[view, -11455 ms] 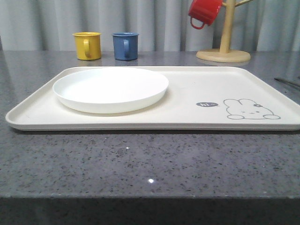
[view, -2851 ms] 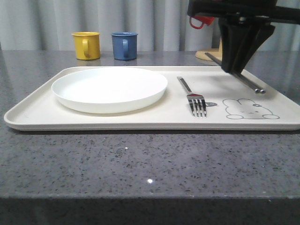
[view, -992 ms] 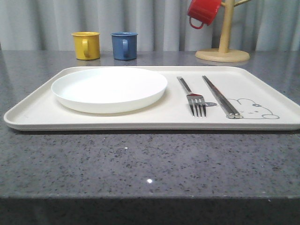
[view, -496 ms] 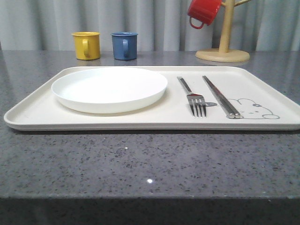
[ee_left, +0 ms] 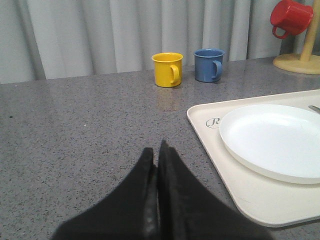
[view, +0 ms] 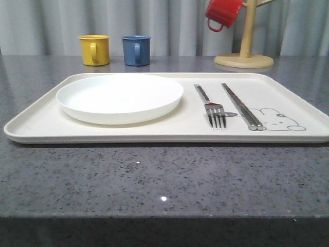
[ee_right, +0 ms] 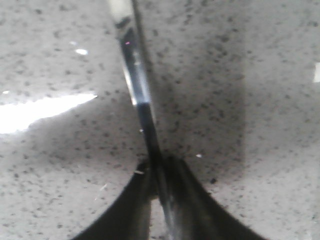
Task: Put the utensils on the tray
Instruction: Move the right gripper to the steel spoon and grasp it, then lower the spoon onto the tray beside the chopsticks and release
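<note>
The cream tray [view: 46, 121] lies across the grey counter. On its right half, a silver fork [view: 213, 109] and a pair of chopsticks [view: 240, 105] rest side by side, next to the rabbit drawing. My right gripper [ee_right: 159, 162] is low over the speckled counter, its fingers closed around the slim shiny handle of a utensil [ee_right: 136, 80], which I take for the spoon; its bowl is out of view. My left gripper [ee_left: 156, 149] hovers shut and empty over the bare counter, left of the tray's corner [ee_left: 220, 155].
A round white plate [view: 120, 96] fills the tray's left half. Behind the tray stand a yellow mug [view: 95, 50] and a blue mug [view: 136, 50]. At the back right, a red mug [view: 223, 13] hangs on a wooden mug tree [view: 245, 56].
The fork and then the chopsticks came onto the tray, and the right arm has left the front view. Over the last second nothing moves there.
</note>
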Controlling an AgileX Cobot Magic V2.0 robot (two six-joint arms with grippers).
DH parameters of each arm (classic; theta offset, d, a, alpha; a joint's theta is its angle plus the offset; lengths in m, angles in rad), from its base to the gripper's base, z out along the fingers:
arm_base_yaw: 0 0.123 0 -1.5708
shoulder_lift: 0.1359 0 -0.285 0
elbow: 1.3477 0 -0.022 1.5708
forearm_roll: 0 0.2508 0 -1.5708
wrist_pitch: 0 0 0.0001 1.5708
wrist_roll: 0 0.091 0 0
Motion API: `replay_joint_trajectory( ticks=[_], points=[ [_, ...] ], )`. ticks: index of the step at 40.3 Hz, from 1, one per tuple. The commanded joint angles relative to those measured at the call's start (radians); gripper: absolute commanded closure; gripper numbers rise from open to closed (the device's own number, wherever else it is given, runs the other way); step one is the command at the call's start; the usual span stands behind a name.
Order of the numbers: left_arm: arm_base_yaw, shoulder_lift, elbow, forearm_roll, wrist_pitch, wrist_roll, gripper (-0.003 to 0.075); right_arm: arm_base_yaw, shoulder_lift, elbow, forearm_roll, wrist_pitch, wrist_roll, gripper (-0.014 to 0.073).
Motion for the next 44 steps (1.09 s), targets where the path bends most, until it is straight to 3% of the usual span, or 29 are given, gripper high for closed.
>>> replay_joint_trajectory(
  ticks=[1, 15, 33, 44],
  points=[
    [-0.005, 0.010, -0.025, -0.013, -0.088, -0.006, 0.0738, -0.004, -0.036, -0.022, 0.005, 0.009, -0.011, 0.0613],
    [-0.005, 0.010, -0.025, -0.013, -0.088, -0.006, 0.0738, 0.051, -0.182, -0.023, 0.055, 0.088, 0.070, 0.0615],
    [-0.005, 0.010, -0.025, -0.013, -0.088, -0.006, 0.0738, 0.433, -0.258, -0.021, 0.112, 0.109, 0.251, 0.0607],
    [-0.005, 0.010, -0.025, -0.013, -0.088, -0.006, 0.0738, 0.503, -0.181, -0.021, 0.118, 0.094, 0.307, 0.0607]
  ],
)
